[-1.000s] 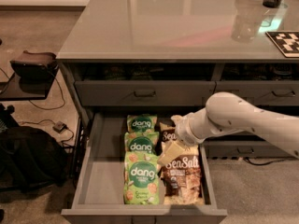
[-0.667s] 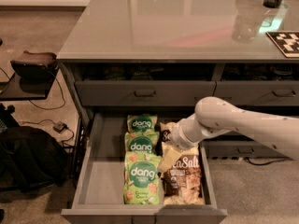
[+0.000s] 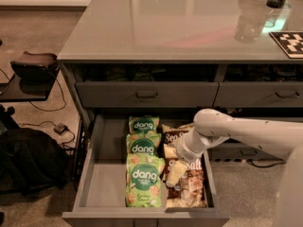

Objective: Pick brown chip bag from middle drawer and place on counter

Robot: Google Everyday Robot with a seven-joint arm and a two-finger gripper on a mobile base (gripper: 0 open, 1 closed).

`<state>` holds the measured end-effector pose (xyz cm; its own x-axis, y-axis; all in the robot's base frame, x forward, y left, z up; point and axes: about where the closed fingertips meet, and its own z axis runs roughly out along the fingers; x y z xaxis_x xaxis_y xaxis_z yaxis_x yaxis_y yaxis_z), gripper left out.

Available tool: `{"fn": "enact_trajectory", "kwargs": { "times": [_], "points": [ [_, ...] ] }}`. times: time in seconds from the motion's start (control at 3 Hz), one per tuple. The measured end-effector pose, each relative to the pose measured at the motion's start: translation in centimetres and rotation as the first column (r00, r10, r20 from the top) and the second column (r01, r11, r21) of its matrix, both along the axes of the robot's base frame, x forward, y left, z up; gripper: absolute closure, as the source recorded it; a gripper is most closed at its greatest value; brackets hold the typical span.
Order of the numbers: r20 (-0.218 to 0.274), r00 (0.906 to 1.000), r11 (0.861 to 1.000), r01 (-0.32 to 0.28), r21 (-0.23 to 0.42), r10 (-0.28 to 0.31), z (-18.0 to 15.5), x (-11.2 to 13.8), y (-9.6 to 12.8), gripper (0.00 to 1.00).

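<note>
- My gripper [image 3: 176, 173] is low inside the open middle drawer [image 3: 102, 183], over the brown chip bag [image 3: 190, 194]; I cannot tell whether it is open or closed.
- That bag lies front right, beside the green bags [image 3: 142, 179].

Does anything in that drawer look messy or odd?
Nothing spilled or damaged. Only the gripper down in the middle drawer, over the front brown chip bag, stands out; the green bags overlap in a tidy row.

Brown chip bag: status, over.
Gripper in drawer, over brown bag. Bag lying in drawer, not yet on counter. Green bags close left, twin bag behind.
</note>
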<state>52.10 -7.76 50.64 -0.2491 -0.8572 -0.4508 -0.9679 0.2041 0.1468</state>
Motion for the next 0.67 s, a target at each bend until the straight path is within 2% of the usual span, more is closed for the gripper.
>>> {"fn": "enact_trajectory", "kwargs": {
  "times": [0.33, 0.67],
  "points": [
    [-0.092, 0.9938, 0.998, 0.061, -0.021, -0.062, -3.5, -0.9, -2.7, 0.00],
    [-0.149, 0.9825, 0.993, 0.108, -0.037, -0.113, -5.7, -1.6, -4.8, 0.00]
  ]
}}
